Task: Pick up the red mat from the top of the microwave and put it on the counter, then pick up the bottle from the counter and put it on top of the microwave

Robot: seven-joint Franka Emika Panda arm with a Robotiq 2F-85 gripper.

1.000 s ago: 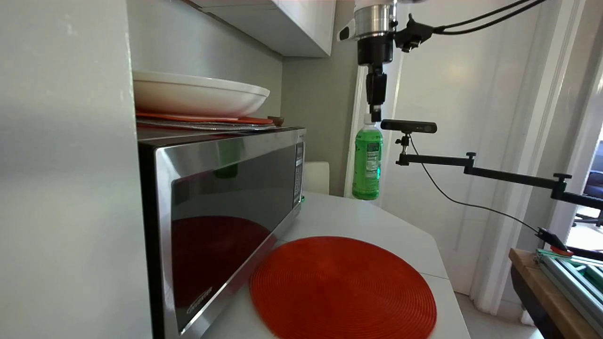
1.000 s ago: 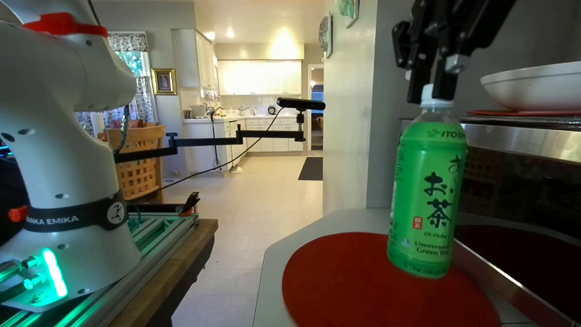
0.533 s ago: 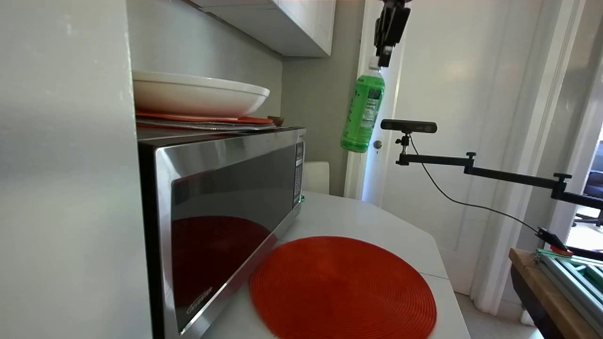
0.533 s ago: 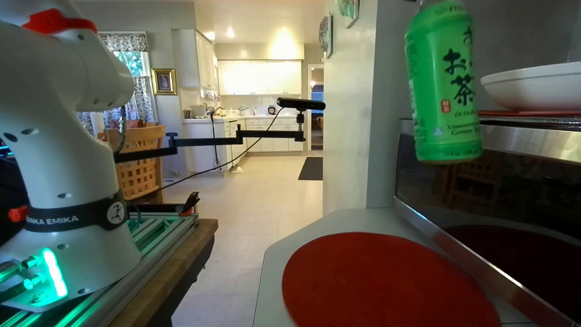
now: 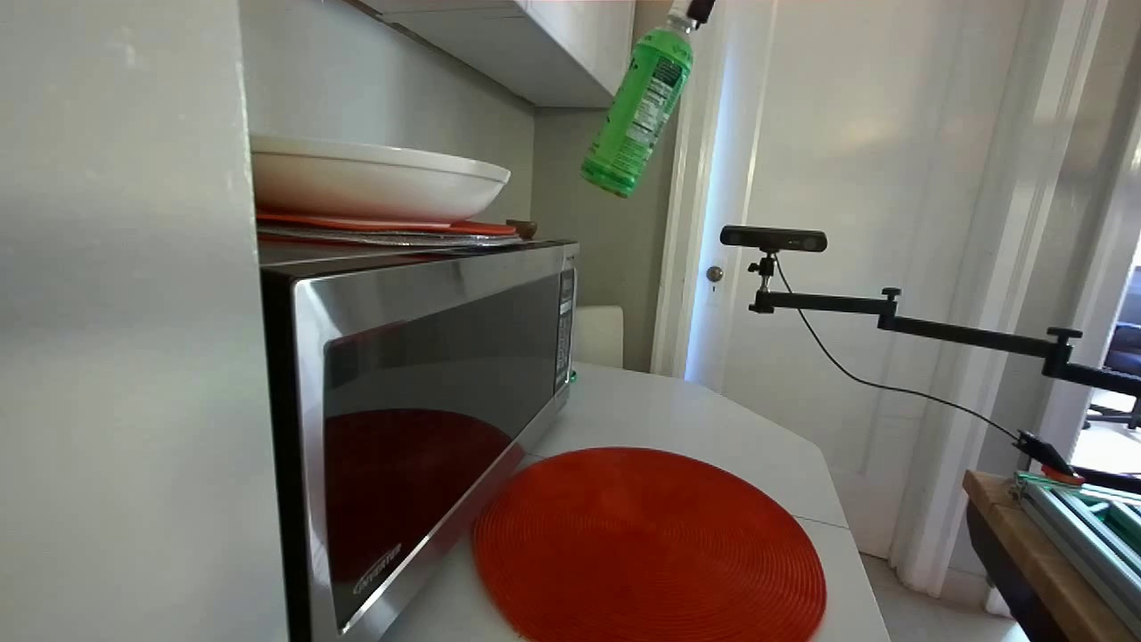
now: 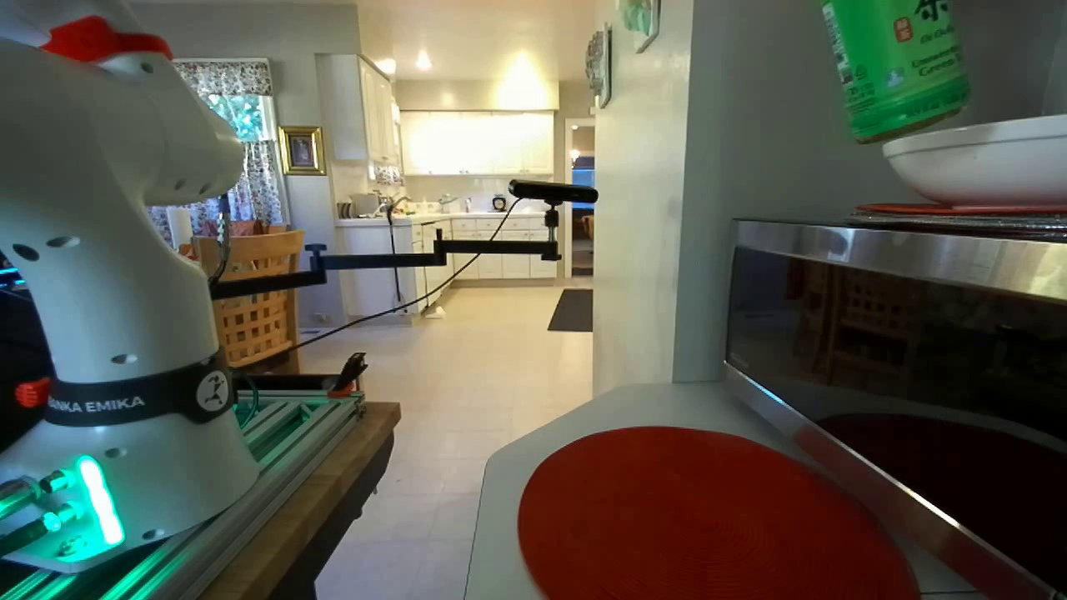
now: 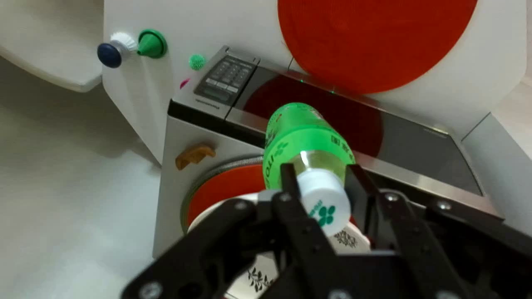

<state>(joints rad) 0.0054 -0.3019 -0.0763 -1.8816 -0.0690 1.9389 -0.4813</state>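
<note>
My gripper [image 7: 320, 176] is shut on the white cap and neck of the green bottle [image 7: 305, 128], as the wrist view shows. The bottle hangs in the air, tilted, its base swung toward the microwave side in an exterior view [image 5: 640, 111]. In an exterior view only its lower part [image 6: 900, 71] shows, near the bowl's rim; the gripper is out of frame there. A fingertip [image 5: 701, 11] shows at the top edge. The round red mat [image 5: 651, 544] lies flat on the white counter [image 5: 695, 406] in front of the microwave [image 5: 428, 290].
A white bowl [image 5: 374, 174] sits on stacked mats on the microwave. A small brown piece [image 7: 194, 155] lies on the microwave's top near its end. A wall cabinet [image 5: 570, 45] hangs above. A camera on a black arm [image 5: 771, 239] stands beyond the counter.
My gripper has lifted the bottle well up and carried it toward the microwave side. The bottle has gone from upright to tilted. The mat has not moved.
</note>
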